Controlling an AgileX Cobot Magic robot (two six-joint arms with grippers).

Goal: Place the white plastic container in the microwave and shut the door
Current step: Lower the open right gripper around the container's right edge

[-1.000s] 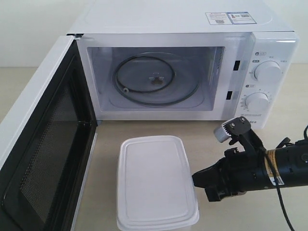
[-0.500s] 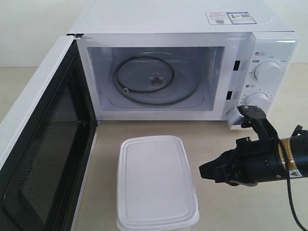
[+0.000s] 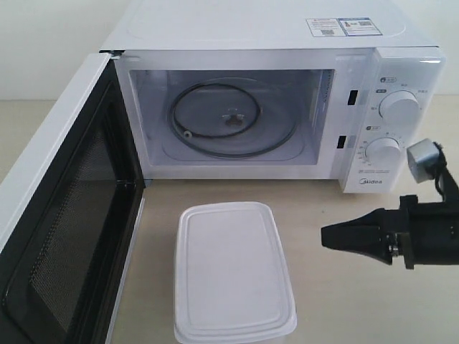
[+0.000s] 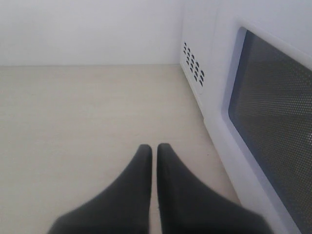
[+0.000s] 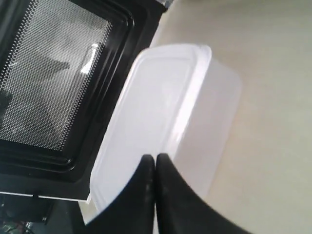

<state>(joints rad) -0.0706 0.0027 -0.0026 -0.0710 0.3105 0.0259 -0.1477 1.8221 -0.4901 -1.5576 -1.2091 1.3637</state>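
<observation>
The white plastic container (image 3: pixel 232 271) lies lidded on the table in front of the microwave (image 3: pixel 272 107), whose cavity holds a bare glass turntable (image 3: pixel 231 118). The door (image 3: pixel 61 215) hangs wide open at the left. My right gripper (image 3: pixel 324 236) is shut and empty, hovering to the right of the container with a clear gap between them. In the right wrist view the container (image 5: pixel 161 122) lies beyond the shut right gripper (image 5: pixel 155 157), next to the door's inner mesh (image 5: pixel 53 78). My left gripper (image 4: pixel 153 147) is shut over bare table, beside the door's outer face (image 4: pixel 273 122); it does not show in the exterior view.
The beige table (image 3: pixel 344 301) runs around the container and under my right arm. The microwave's two dials (image 3: pixel 396 107) sit just behind the right arm. A vented side panel (image 4: pixel 195 66) shows in the left wrist view.
My right gripper has drawn back to the right, away from the container's side. The container, the microwave and its door have stayed put.
</observation>
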